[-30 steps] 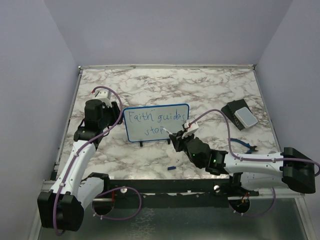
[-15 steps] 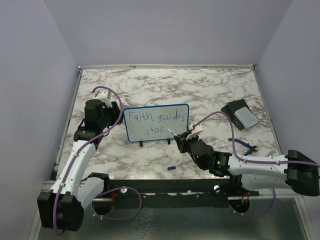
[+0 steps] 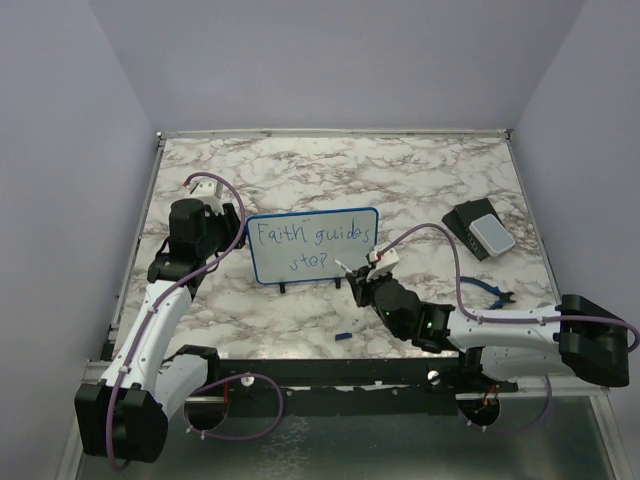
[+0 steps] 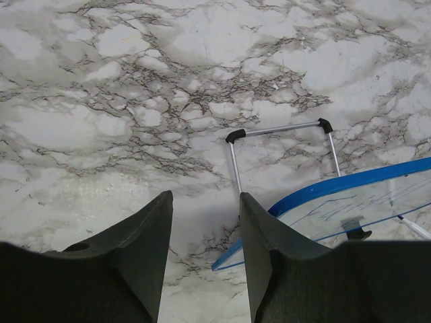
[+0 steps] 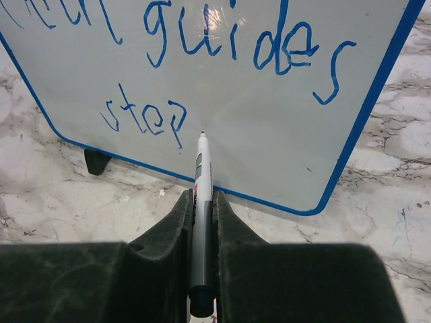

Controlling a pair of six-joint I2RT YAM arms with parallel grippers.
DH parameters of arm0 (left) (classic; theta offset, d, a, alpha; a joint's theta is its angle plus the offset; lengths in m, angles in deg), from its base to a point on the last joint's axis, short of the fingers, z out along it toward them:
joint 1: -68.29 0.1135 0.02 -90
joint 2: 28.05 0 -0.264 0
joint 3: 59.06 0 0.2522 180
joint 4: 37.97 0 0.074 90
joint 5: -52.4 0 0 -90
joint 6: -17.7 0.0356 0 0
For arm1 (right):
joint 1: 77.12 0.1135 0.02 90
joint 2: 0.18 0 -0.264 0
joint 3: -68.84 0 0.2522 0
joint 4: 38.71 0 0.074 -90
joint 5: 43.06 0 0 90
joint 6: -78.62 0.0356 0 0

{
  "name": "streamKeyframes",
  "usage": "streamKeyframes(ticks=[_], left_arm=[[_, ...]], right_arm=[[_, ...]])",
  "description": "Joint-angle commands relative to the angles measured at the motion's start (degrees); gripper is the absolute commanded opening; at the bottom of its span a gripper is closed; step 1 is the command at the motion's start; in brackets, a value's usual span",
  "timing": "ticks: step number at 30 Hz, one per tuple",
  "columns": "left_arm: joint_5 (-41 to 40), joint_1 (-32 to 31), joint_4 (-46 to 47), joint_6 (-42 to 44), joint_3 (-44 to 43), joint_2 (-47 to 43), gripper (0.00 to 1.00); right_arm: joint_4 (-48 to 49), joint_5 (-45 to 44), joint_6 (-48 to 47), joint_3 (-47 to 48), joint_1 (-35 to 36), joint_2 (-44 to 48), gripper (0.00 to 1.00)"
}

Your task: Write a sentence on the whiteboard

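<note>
The left gripper (image 4: 202,259) is easy to find in the top view, at the left edge of the whiteboard (image 3: 352,262). Its wrist view shows the fingers about half apart with nothing pressed between them; a corner of the blue frame (image 4: 225,259) appears low in the gap, and I cannot tell if it touches a finger. The lower word of the sentence (image 5: 236,40) is hard to read, "step" or "stop"; "Faith" is cut off at the top of the right wrist view. A small blue piece (image 3: 342,336) lies in front of the board, too small to name; so is the blue-handled thing (image 3: 489,290) near the right arm.

The right wrist view and the top view show that the right gripper (image 5: 202,198) is closed tight on a marker (image 5: 201,168), its tip just beside the last letter of the lower word; contact with the board I cannot judge. Only the left wrist view shows the wire stand (image 4: 279,129) behind the board.

The board stands upright near the middle of the marble table (image 3: 300,170), on black feet (image 5: 97,161); a dark block with a pale grey pad (image 3: 482,231) lies well apart to the right; plain lavender walls (image 3: 330,60) close three sides.
</note>
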Motion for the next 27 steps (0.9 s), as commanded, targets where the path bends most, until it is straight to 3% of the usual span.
streamKeyframes(ticks=[1,27], left_arm=[[0.1,-0.3,0.1,0.0,0.8,-0.4,0.46],[0.3,-0.3,0.1,0.0,0.9,-0.5,0.46]], right_arm=[[2.5,-0.7,-0.7,1.3,-0.2,-1.2,0.01],[4.2,0.1,-1.3,3.3,-1.0,-6.1,0.01]])
